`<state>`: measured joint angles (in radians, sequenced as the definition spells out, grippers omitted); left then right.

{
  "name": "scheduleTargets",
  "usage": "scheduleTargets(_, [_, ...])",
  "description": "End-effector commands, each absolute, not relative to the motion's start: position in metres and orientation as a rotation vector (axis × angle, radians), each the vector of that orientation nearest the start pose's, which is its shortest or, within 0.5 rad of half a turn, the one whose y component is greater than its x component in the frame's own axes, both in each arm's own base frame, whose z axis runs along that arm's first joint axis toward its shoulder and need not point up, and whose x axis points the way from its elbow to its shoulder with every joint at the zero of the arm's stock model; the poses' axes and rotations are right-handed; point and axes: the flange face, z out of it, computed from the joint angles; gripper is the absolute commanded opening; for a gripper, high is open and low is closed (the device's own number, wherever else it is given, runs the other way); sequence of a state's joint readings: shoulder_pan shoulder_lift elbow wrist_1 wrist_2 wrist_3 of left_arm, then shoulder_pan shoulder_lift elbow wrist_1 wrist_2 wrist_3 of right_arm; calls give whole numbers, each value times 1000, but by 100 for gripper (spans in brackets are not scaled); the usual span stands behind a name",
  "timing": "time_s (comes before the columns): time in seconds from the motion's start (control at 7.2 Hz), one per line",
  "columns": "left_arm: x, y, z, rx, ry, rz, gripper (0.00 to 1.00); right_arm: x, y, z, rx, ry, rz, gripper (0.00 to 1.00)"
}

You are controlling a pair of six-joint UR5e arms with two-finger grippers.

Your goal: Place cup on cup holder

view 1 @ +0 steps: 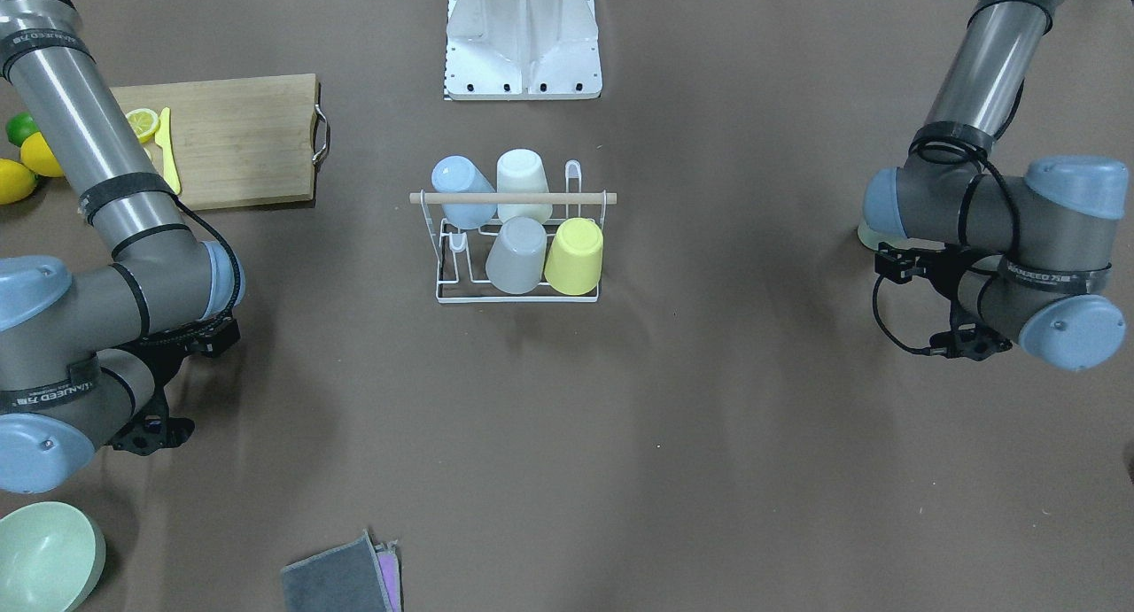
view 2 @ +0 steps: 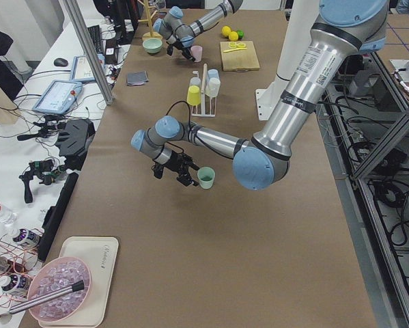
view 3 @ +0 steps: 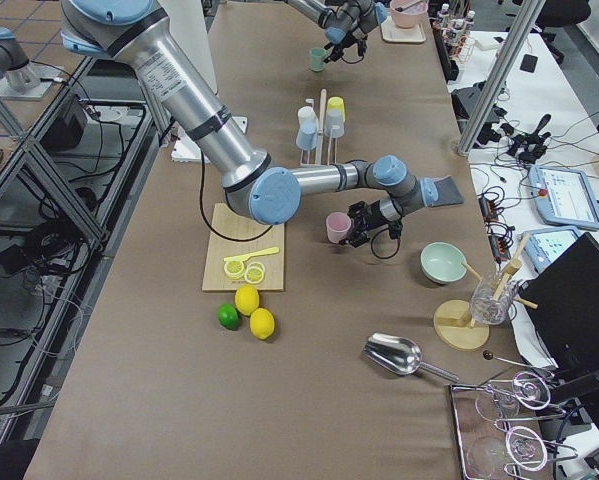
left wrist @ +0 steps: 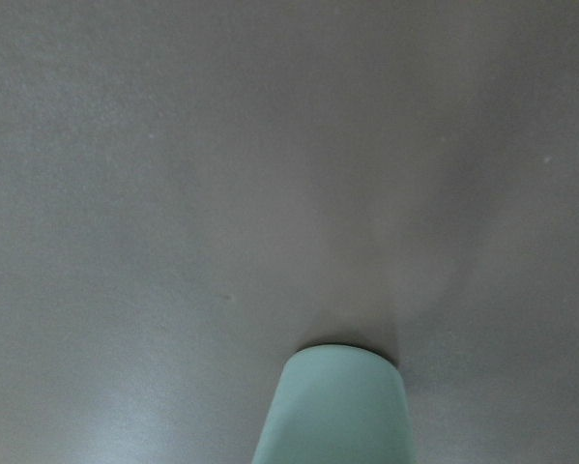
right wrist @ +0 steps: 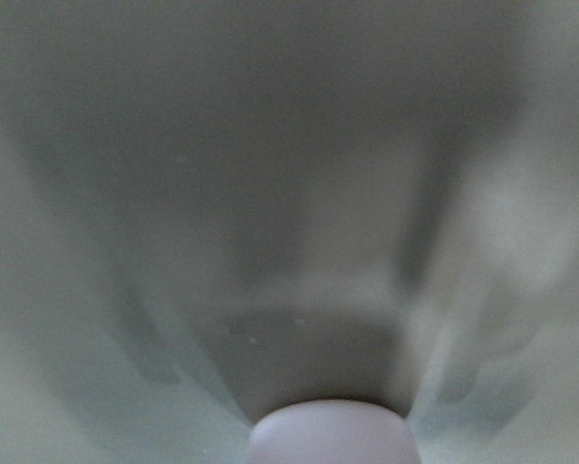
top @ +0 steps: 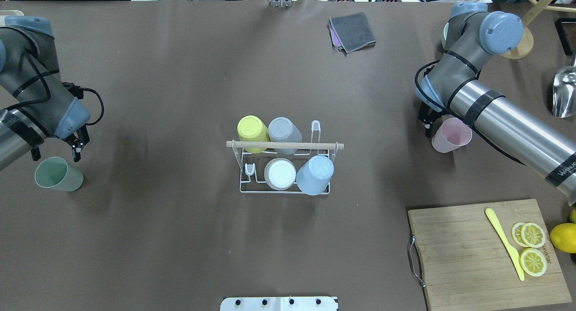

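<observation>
The white wire cup holder with a wooden rod handle stands mid-table. It holds yellow, grey, white and blue cups upside down, and two prongs are bare. A green cup stands upright at the left. My left gripper is open, with its fingers just short of the cup. A pink cup stands at the right, partly under my right forearm. My right gripper is beside it and looks open. Both wrist views show the table and part of a cup at the bottom edge.
A wooden cutting board with lemon slices and a yellow knife lies at the near right, with whole lemons beside it. A grey cloth lies at the far side. A green bowl and a metal scoop are near the right arm.
</observation>
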<state>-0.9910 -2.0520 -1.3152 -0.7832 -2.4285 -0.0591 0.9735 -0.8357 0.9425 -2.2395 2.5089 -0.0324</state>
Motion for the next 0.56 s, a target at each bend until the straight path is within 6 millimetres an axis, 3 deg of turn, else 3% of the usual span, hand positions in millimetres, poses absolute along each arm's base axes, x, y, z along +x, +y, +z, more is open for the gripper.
scheduleTargets(0.0, [309,-549,557,-764,625,261,97,-366,-631,541,-758,-735,-306,71])
scheduleTargets(0.14, [315,-543,560,-771,618,272,97,-364,-632,541,-758,-734,-305,48])
scheduleTargets(0.28, [321,-533,570,-790,631,273,97,-359,-634,540,-757,-737,-298,39])
scheduleTargets(0.42, [322,-530,574,-792,630,275,97,-351,-638,539,-751,-742,-287,38])
